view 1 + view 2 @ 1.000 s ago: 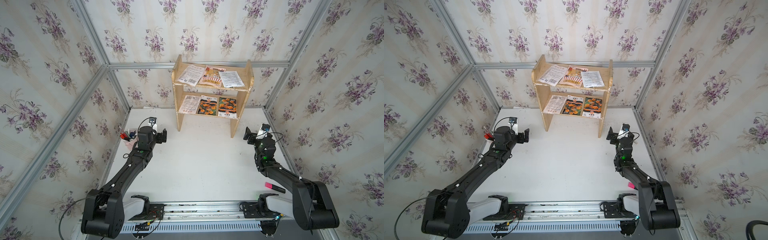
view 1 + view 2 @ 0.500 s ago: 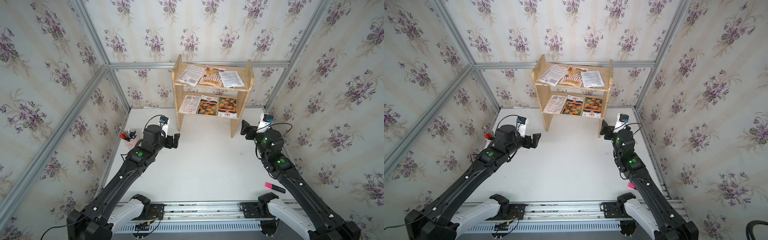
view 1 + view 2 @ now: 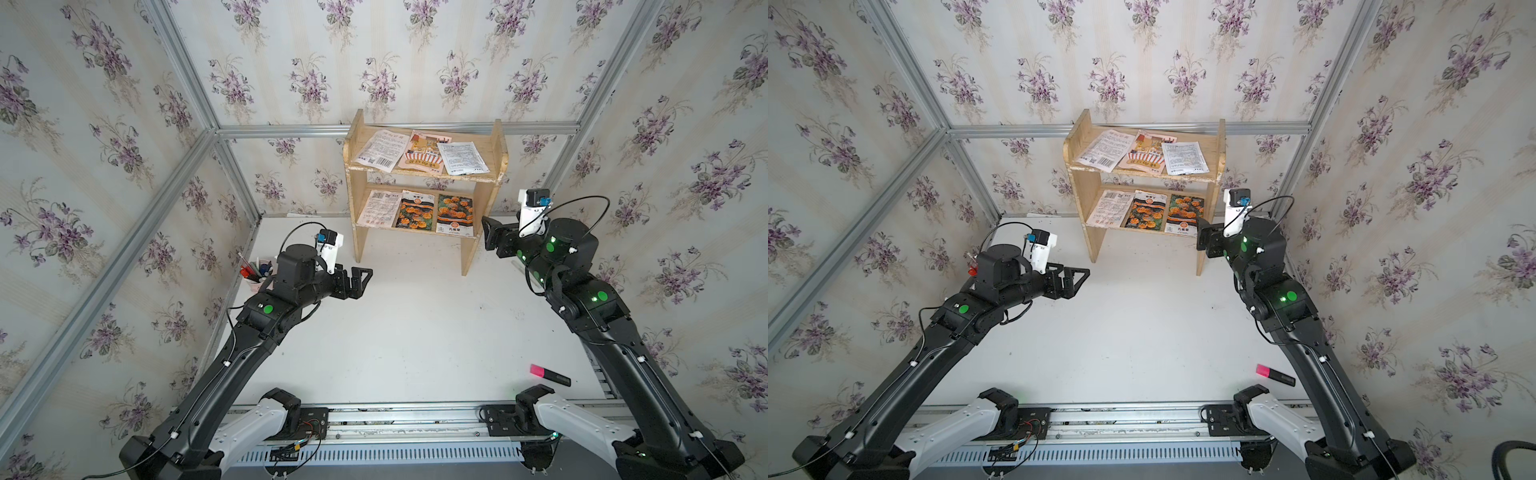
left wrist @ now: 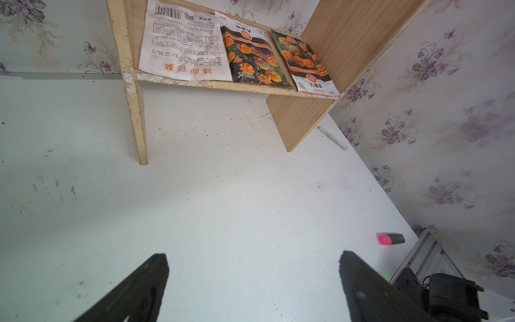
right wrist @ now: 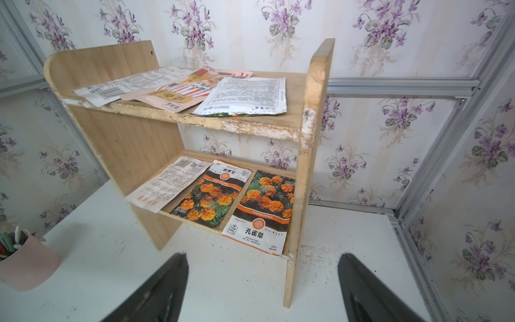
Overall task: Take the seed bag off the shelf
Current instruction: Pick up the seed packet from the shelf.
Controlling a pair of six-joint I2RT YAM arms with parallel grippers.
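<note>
Presently: shelf [image 3: 358,232], 12 o'clock on table [image 3: 415,324]; seed bag [image 5: 262,212], lower tier, 3 o'clock end, bottom edge overhanging lip. Right gripper [image 5: 263,259] spread wide, empty, just short of it; left gripper [image 4: 252,255] wide, idle. Advised: pinch overhang, draw level toward 6 o'clock.

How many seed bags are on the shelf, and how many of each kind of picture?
Orange-flower bags: 2
White bags with only print showing: 3
Striped-picture bag: 1
Total: 6
</note>
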